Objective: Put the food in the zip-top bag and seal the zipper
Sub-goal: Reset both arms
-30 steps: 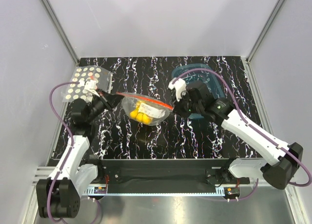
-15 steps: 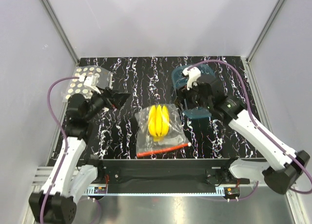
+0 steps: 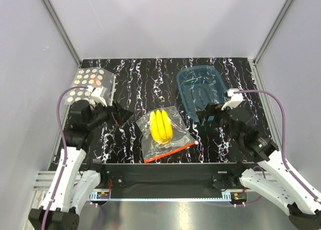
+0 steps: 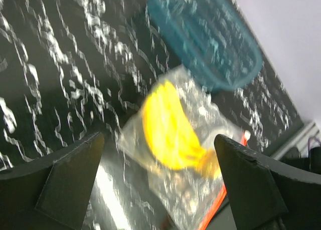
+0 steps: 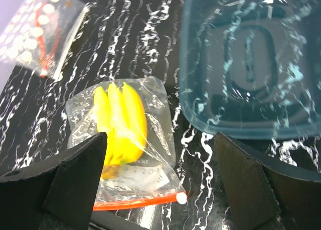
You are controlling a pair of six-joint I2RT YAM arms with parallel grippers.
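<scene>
The yellow toy bananas, the food, lie inside the clear zip-top bag, flat on the black marbled table near its front edge. The red-orange zipper runs along the bag's near edge, and in the right wrist view the zipper has a white slider at its right end. My left gripper hangs open to the left of the bag, apart from it. My right gripper hangs open to the right, also apart. Both wrist views show the food beyond wide, empty jaws.
A translucent blue tray lies at the back right, just beyond my right gripper. A clear bag of pale round discs lies at the back left corner. Grey walls enclose the table on three sides.
One second ago both grippers held the bag up by its zipper ends. Both have opened and pulled back, and the bag now lies flat nearer the front edge.
</scene>
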